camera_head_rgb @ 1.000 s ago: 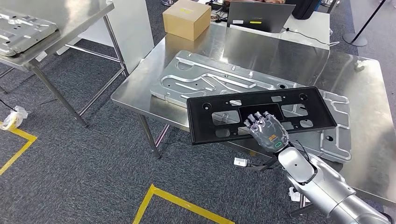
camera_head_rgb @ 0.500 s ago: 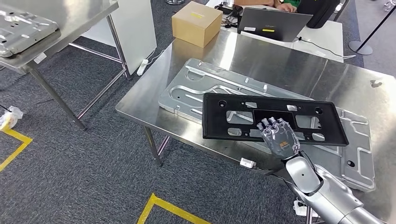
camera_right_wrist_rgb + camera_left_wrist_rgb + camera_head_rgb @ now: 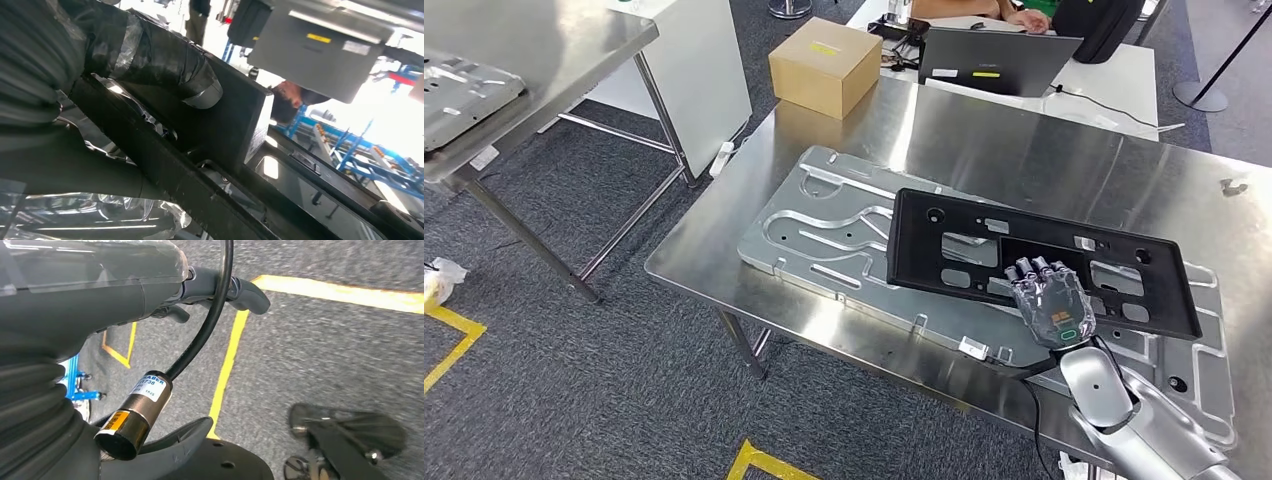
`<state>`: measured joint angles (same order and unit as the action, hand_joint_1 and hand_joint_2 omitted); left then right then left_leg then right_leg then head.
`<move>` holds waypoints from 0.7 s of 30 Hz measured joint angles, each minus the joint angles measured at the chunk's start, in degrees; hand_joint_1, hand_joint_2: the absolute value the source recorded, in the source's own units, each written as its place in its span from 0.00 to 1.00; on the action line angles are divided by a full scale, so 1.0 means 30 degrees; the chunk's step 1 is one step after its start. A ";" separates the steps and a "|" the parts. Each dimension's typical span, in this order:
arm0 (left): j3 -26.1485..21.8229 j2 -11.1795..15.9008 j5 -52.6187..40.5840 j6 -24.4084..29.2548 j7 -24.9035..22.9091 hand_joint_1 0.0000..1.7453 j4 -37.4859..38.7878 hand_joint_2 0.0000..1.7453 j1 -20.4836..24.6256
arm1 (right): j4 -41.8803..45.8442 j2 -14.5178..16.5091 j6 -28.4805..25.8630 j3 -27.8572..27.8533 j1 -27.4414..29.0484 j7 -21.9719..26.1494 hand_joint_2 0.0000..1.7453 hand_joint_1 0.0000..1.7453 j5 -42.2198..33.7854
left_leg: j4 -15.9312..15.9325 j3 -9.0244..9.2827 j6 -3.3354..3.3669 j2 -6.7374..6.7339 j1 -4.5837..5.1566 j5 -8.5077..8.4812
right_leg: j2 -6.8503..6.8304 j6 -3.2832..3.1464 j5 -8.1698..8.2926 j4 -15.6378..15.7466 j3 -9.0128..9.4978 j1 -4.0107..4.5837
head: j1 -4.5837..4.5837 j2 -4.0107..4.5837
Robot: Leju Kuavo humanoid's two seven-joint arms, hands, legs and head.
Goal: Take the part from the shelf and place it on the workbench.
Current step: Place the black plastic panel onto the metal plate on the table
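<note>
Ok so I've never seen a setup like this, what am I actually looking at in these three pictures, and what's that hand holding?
It is a humanoid robot with silver arms. The wide picture looks down from its head; the other two come from cameras at its wrists. The right hand grips a flat black part with cut-outs, its fingers pressed into a recess, over a steel workbench. Under the part lies a large ribbed metal plate. A cardboard box and a laptop sit further back. The left hand hangs over the grey floor with yellow tape, holding nothing.
</note>
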<state>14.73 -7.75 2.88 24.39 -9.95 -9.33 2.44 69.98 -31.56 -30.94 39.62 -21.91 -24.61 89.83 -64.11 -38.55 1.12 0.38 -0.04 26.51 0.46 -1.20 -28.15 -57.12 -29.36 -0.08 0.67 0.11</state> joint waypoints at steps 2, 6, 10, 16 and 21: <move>0.0000 0.0009 -0.0016 -0.0015 0.0009 0.00 0.0004 1.00 0.0011 | 0.0040 -0.0086 -0.0004 -0.0124 0.0137 0.0004 1.00 1.00 0.0000 | 0.1618 0.0499 0.0198 0.0014 0.0089 -0.1053 | 0.0071 0.0204 -0.0353 -0.0027 0.0240 0.0035 | 0.0007 0.0000; 0.0000 -0.0004 -0.0042 -0.0031 0.0084 0.00 0.0005 1.00 0.0025 | 0.0244 -0.0339 -0.0015 -0.0364 0.0435 0.0062 1.00 1.00 0.0000 | 0.2143 0.1019 0.0574 0.0023 0.0066 -0.1064 | 0.0093 0.0628 -0.0422 -0.0711 0.0164 -0.0020 | 0.0007 0.0000; 0.0000 -0.0009 -0.0064 -0.0051 0.0117 0.00 0.0005 1.00 0.0096 | 0.0331 -0.0493 -0.0013 -0.0646 0.0585 0.0186 1.00 1.00 0.0000 | 0.2306 0.1561 0.0791 0.0020 -0.0001 -0.0700 | 0.0005 0.1037 -0.1786 -0.4562 -0.2377 -0.0185 | 0.0020 0.0000; 0.0000 -0.0016 -0.0075 -0.0075 0.0075 0.00 0.0005 1.00 0.0016 | 0.0326 -0.0501 0.0005 -0.0757 0.0961 0.0406 1.00 1.00 0.0000 | 0.2278 0.2864 0.0507 0.0067 -0.0024 0.0380 | -0.0171 0.1195 0.0782 -0.1356 -0.2616 -0.0418 | 0.0031 0.0000; 0.0000 -0.0011 -0.0202 -0.0071 0.0739 0.00 0.0005 1.00 0.0117 | 0.0359 -0.0495 0.0013 -0.0796 0.1168 0.0295 1.00 1.00 0.0000 | 0.2181 0.3204 0.0183 0.0081 0.0000 0.0928 | -0.0094 0.0718 0.1417 -0.0475 -0.2222 -0.0244 | -0.0005 0.0000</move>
<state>14.73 -7.78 2.28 24.17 -7.73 -9.31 2.79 71.05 -33.04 -30.90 37.23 -18.40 -23.72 89.83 -57.57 -28.94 1.66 0.62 -0.04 29.29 0.18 0.95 -23.90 -58.54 -36.03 -0.81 0.65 0.11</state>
